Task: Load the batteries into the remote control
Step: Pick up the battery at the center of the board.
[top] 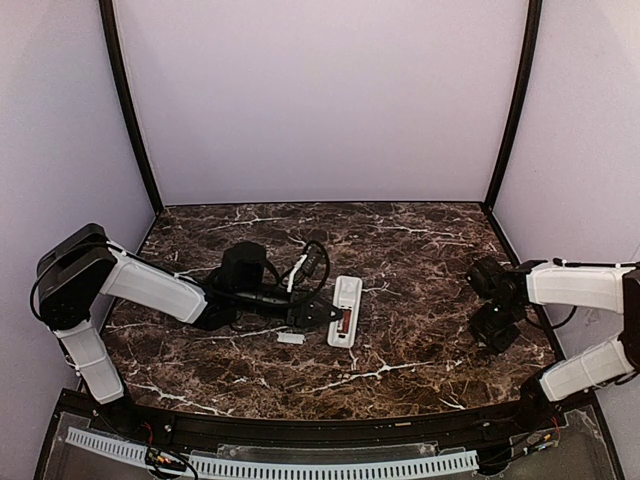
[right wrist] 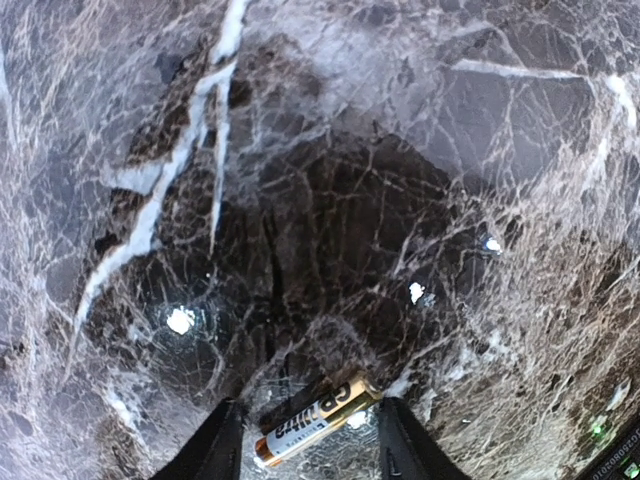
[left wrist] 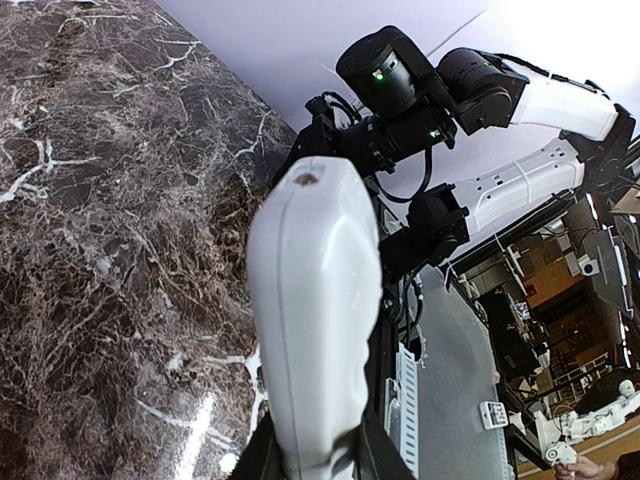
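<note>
The white remote control (top: 345, 310) is held back-up above mid-table, and a reddish-brown battery (top: 345, 322) shows in its recessed compartment. My left gripper (top: 318, 313) is shut on the remote's near left side. In the left wrist view the remote (left wrist: 315, 300) fills the space between my fingers (left wrist: 372, 455). My right gripper (top: 495, 332) hangs low over the table at the right. In the right wrist view it (right wrist: 308, 442) is open, with a gold and white battery (right wrist: 318, 420) lying slanted on the marble between the fingers and clear of both.
A small flat white cover piece (top: 291, 338) lies on the table just left of the remote's near end. The enclosure's walls and black posts (top: 130, 110) close in the back and sides. The right arm (left wrist: 520, 95) shows beyond the remote in the left wrist view.
</note>
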### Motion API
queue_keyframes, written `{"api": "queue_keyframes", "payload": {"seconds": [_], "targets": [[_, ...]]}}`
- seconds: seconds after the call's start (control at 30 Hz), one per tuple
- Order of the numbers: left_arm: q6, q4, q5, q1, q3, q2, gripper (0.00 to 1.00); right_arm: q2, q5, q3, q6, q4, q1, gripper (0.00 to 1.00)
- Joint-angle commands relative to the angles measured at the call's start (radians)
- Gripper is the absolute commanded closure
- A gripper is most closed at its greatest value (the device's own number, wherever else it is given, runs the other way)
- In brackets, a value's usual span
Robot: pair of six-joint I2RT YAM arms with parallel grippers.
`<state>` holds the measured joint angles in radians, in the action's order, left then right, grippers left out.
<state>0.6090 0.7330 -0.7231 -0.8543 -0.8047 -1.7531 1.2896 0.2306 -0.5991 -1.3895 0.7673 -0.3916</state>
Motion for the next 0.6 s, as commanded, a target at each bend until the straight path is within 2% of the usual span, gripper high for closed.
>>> {"api": "queue_keyframes", "payload": {"seconds": [0.0,0.13,0.33,0.57], "targets": [[-0.02,0.005,-0.006,0.01,0.02,0.054,0.95,0.036,-0.038,0.007,0.007,-0.059,0.005,0.58],[-0.02,0.003,-0.003,0.014,0.027,0.056,0.95,0.057,-0.042,0.007,0.01,-0.072,0.005,0.69],[-0.031,-0.007,0.004,0.015,0.042,0.061,0.95,0.074,-0.048,0.005,0.03,-0.085,0.005,0.74],[-0.053,-0.048,0.02,0.015,0.065,0.083,0.95,0.082,-0.044,0.004,0.087,-0.112,0.005,0.97]]}}
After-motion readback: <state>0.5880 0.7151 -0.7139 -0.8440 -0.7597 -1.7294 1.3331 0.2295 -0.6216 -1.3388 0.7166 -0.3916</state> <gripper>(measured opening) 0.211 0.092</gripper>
